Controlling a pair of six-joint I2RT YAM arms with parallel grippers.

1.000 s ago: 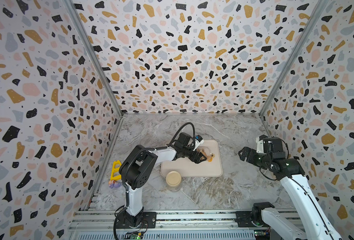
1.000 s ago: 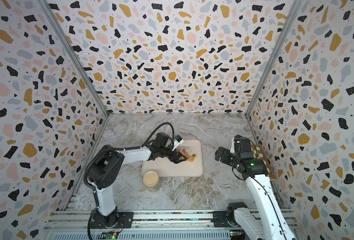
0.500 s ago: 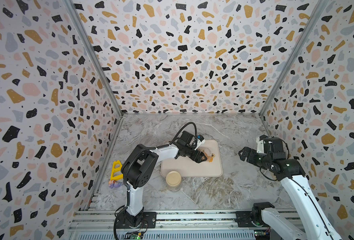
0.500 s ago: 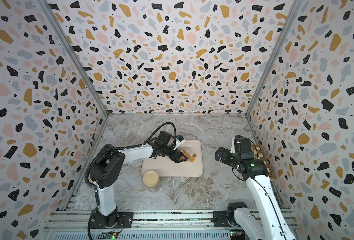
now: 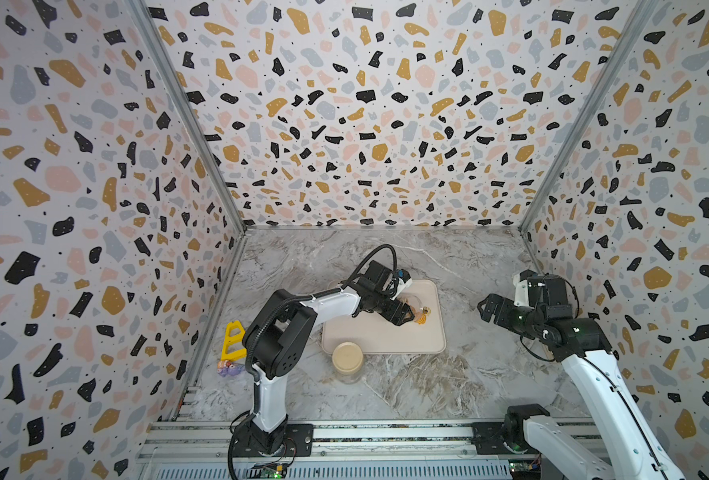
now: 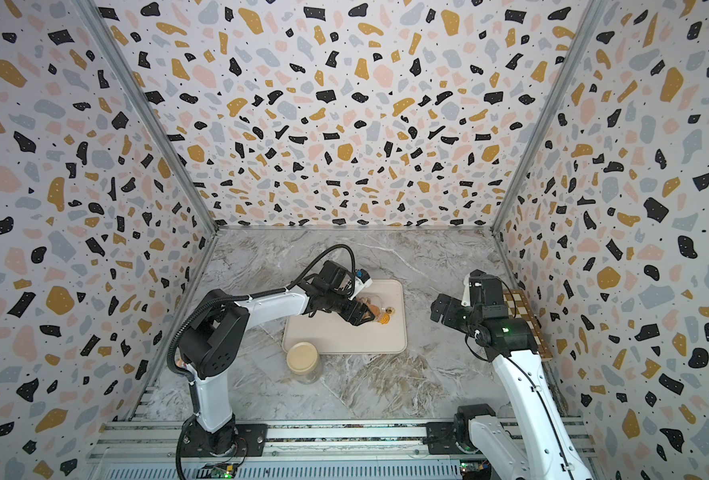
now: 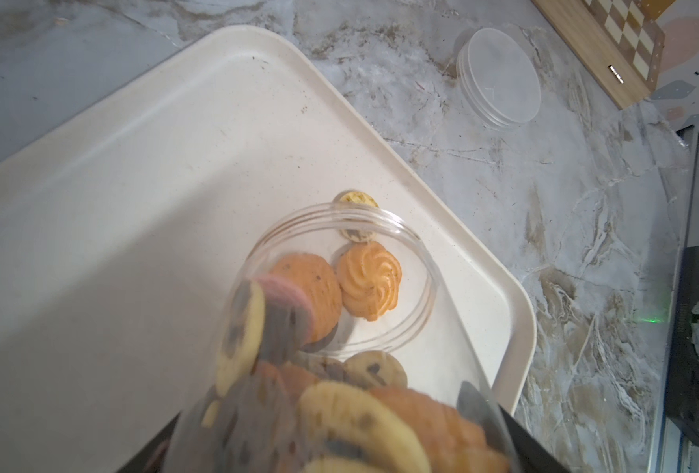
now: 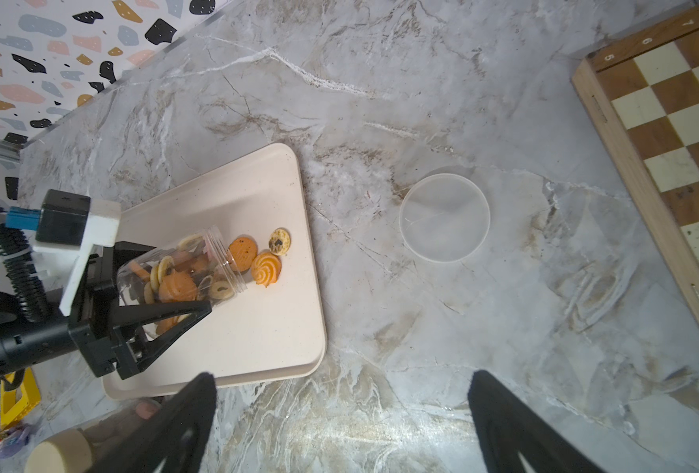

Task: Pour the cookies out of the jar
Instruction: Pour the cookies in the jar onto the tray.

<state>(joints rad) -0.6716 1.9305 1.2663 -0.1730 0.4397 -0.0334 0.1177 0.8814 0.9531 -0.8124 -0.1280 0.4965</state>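
We find the left fingers [image 8: 192,310] clamped on the clear jar [image 8: 175,266], which is tilted with its open mouth low over the cream tray [image 8: 237,327]. Most cookies [image 7: 339,409] sit inside the jar; a few lie on the tray at the mouth. The right fingers [image 8: 499,409] stand apart, holding nothing, above the desk [image 8: 421,327], near the clear lid [image 8: 444,217].
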